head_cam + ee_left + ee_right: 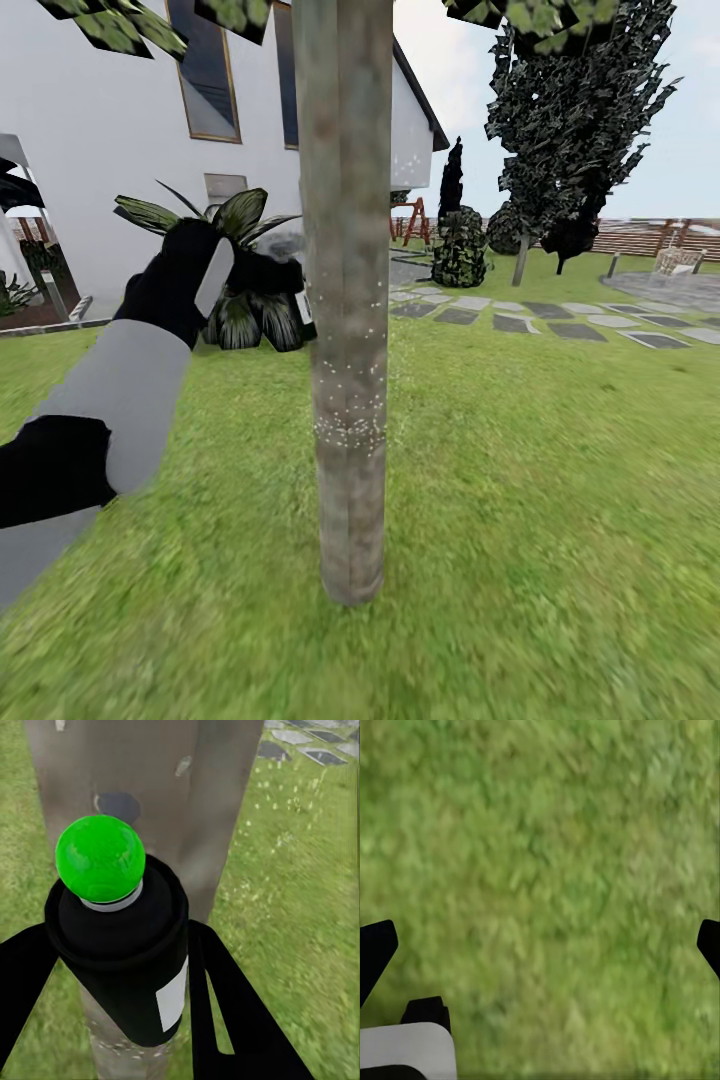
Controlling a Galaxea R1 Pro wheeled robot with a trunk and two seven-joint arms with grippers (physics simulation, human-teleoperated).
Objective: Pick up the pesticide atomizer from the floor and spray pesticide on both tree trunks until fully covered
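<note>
**Spraying the near trunk**

My left claw [120, 960] is clamped on the pesticide atomizer [124, 967], nozzle facing the tree trunk [345, 300] just beside it. I'd sweep steadily up and down (droplets speckle only a band). My right claw's [540, 945] fingers are spread wide over grass, holding nothing.

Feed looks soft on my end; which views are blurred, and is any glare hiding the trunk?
Head view: the trunk is sharp enough to show white spray specks, no glare; the grass smears toward the edges. Left wrist view: the atomizer in the left claw is crisp. Right wrist view: grass blurred throughout.
</note>
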